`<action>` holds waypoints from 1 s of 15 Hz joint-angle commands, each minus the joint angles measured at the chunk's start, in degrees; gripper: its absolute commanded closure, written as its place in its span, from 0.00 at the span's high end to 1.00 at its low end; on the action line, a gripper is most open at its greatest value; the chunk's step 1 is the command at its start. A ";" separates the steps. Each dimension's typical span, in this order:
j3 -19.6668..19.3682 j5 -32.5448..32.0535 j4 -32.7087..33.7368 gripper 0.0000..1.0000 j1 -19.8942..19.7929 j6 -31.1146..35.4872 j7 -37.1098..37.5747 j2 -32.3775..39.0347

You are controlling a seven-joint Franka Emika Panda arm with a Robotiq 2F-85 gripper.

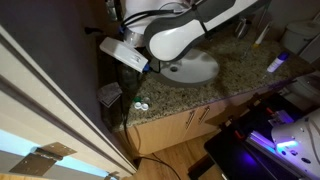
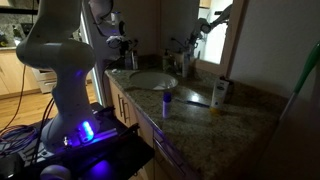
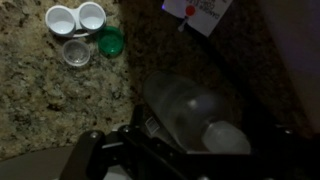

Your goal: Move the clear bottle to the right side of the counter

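Note:
In the wrist view the clear bottle [image 3: 180, 105] stands on the speckled granite counter [image 3: 40, 85], seen from above, with its pale cap [image 3: 226, 138] towards the lens. My gripper [image 3: 195, 142] is open. Its dark fingers stand on either side of the bottle and do not clearly touch it. In both exterior views the gripper [image 1: 126, 52] [image 2: 124, 45] hangs low over the end of the counter [image 1: 240, 62] [image 2: 235, 118] beside the sink, and the bottle itself is hidden or too dim to make out there.
Two white round cups [image 3: 76, 17], a clear lid [image 3: 76, 52] and a green cap [image 3: 110, 42] lie near the bottle, with a paper card [image 3: 200, 12] behind. The oval sink [image 1: 192, 68] [image 2: 150, 80], a faucet [image 2: 185, 58], a small blue-lit bottle [image 2: 166, 100] and another bottle [image 2: 220, 92] occupy the counter.

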 commanded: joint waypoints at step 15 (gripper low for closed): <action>-4.33 -5.04 3.39 1.00 4.41 -2.99 6.58 2.17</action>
